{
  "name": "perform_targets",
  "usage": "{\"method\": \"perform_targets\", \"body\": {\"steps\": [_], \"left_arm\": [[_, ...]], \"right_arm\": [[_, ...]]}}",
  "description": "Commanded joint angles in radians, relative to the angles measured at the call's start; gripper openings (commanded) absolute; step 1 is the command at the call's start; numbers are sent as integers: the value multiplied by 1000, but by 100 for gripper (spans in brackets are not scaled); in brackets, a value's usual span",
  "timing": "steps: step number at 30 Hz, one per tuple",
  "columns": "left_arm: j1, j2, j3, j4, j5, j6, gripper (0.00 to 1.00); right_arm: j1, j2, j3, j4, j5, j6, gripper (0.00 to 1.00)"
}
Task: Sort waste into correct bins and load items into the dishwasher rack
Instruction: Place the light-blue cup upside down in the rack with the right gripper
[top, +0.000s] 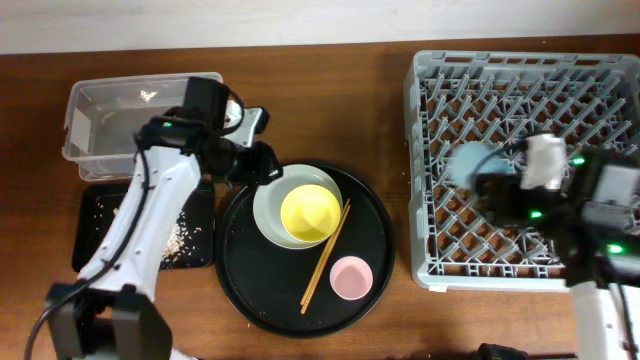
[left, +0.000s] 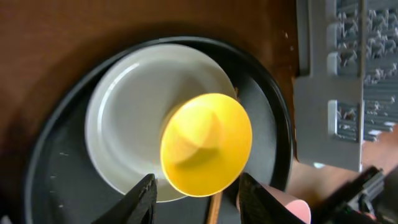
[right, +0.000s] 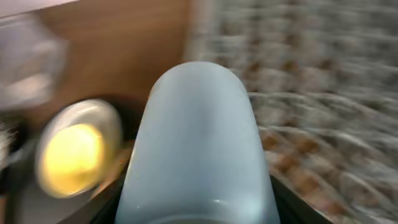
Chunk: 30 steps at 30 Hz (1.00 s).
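**Left gripper** (left: 198, 198): your jaws stand apart and hold nothing. One finger shows on each side of the near rim of the yellow bowl (left: 206, 144); whether they touch it cannot be told. The bowl sits in the pale grey-green plate (left: 121, 118), which rests on the round black tray (top: 258, 292). The chopsticks (top: 325, 258) lie slanted on that tray, their upper ends at the plate's right edge, with the pink cup (top: 351, 277) just beside them.

**Right gripper** (right: 198, 208): your jaws are clamped on the blue cup (right: 196, 124), held over the left part of the dishwasher rack (top: 520, 90). This wrist view is blurred.

**Far left:** the clear tub (top: 100, 120) stands by the shallow black tray (top: 100, 215), which holds the food scraps (top: 180, 240).
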<state>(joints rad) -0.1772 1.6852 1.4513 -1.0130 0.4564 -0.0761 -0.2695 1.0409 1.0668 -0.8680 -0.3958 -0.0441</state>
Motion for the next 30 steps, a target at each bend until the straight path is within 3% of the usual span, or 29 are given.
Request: {"method": "perform_targets", "body": {"steps": [1, 7, 13, 23, 30], "left_arm": [[3, -31, 10, 1, -35, 1, 42], [3, -31, 10, 1, -35, 1, 42], [3, -31, 10, 1, -35, 1, 42], [3, -31, 10, 1, -35, 1, 42], [3, -31, 10, 1, -35, 1, 42]], "right_arm": [[-150, 69, 77, -55, 258, 84, 47], [-339, 242, 171, -103, 303, 136, 47], [-435, 395, 174, -117, 329, 159, 47], [-486, 432, 175, -74, 377, 211, 47], [-485, 431, 238, -84, 308, 225, 46]]}}
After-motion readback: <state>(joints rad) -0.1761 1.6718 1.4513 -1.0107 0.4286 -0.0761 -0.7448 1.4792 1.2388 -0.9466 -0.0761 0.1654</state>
